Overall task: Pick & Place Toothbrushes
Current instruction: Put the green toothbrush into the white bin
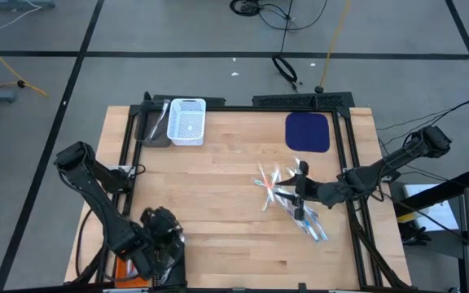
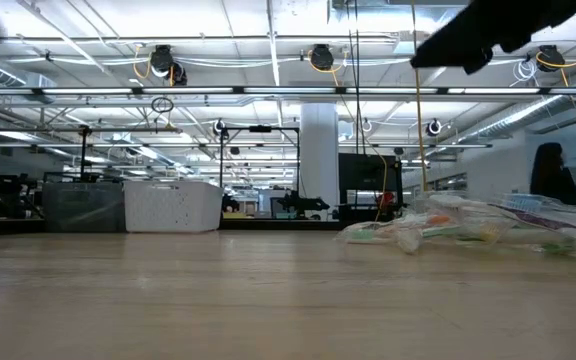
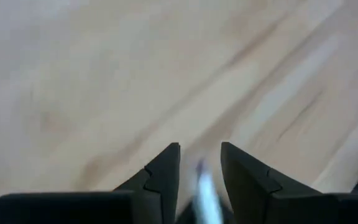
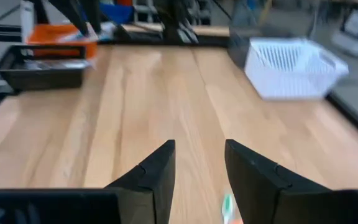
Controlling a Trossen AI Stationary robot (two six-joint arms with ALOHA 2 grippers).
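the right gripper (image 1: pixel 301 189) hangs over the toothbrushes (image 1: pixel 287 199), which lie heaped at about 4 o'clock on the worktop (image 1: pixel 218 212). its jaws are spread, with a green tip between them in the right wrist view. the pick probably goes best by singling out one handle at the heap's edge. the left gripper (image 3: pixel 199 168) is moving at 7 o'clock, jaws part open, a pale stick showing between them. the white basket (image 1: pixel 187 122) at 11 o'clock looks empty; the grey basket (image 1: pixel 155 129) touches it.
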